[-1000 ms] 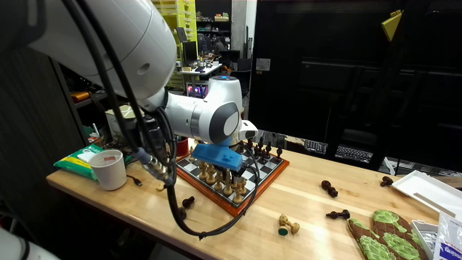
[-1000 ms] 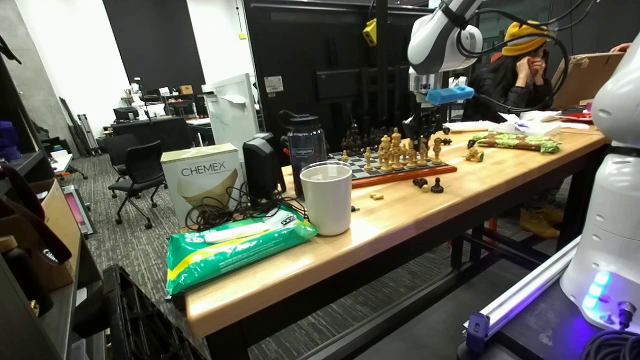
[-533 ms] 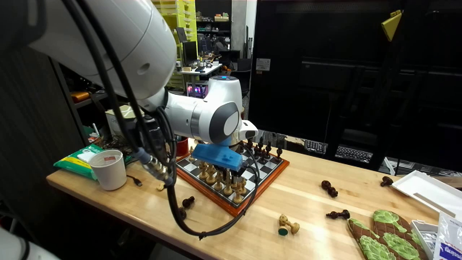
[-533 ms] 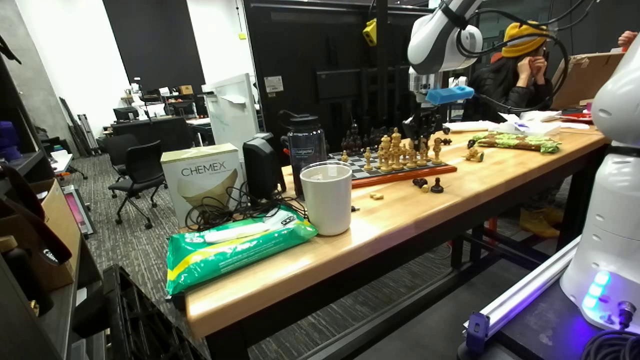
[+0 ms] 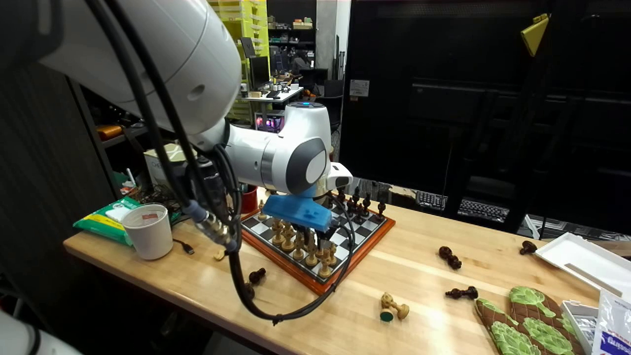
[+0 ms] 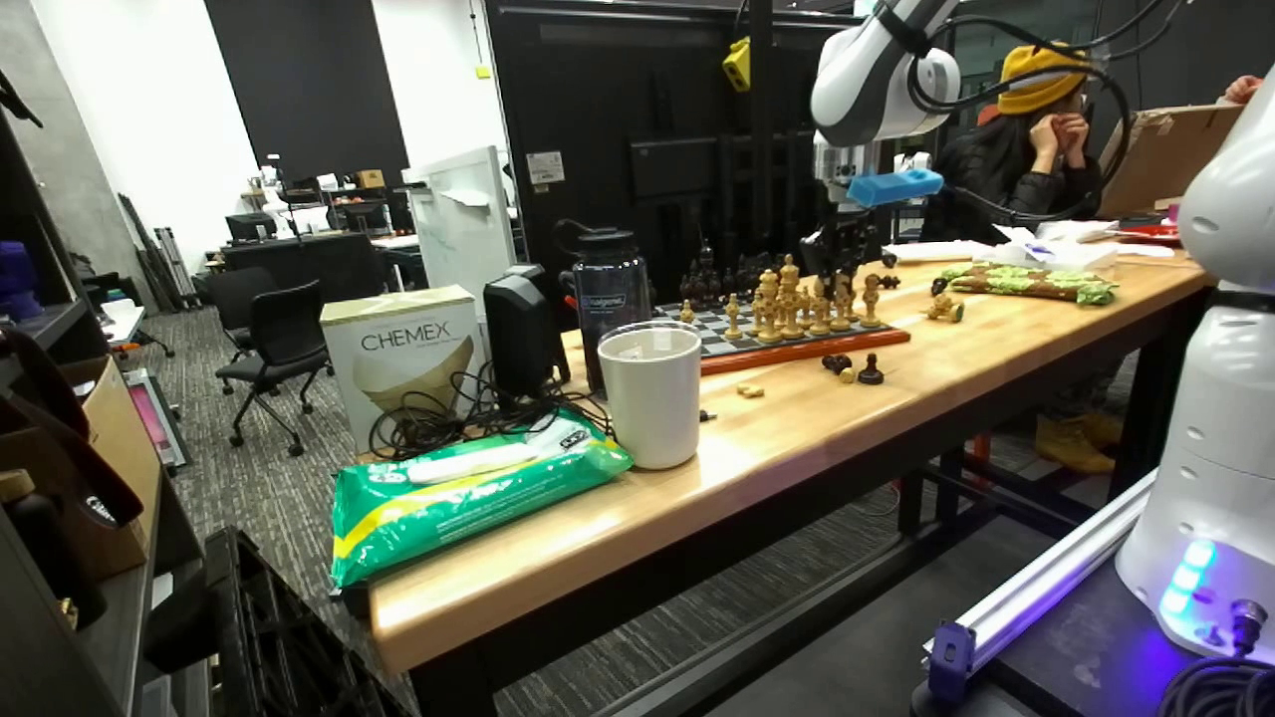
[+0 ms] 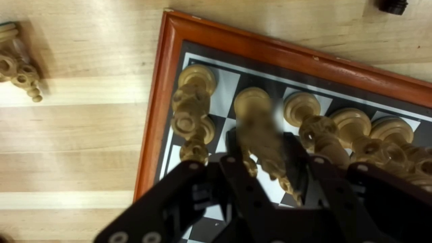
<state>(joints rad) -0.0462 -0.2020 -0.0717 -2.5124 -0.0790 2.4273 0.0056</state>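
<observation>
A gripper [image 7: 261, 136] straddles a pale chess piece [image 7: 253, 101], one square in from the near right corner of a chessboard [image 5: 374, 237], its fingers narrowly set; whether they grip cannot be told. The piece looks upright, but handling seems unfinished, the fingers not yet clear. Pale neighbors [image 7: 197, 79] crowd both sides; wider room lies right, across the table [image 5: 424, 286], between the board's edge and toppled pieces [image 5: 462, 293].

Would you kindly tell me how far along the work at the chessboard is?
Apparently done: light chessmen and dark chessmen stand on the chessboard. In hand: the end effector straddles a pale piece in the edge row; whether it grips is unclear. Perhaps left: loose pieces on the table.
</observation>
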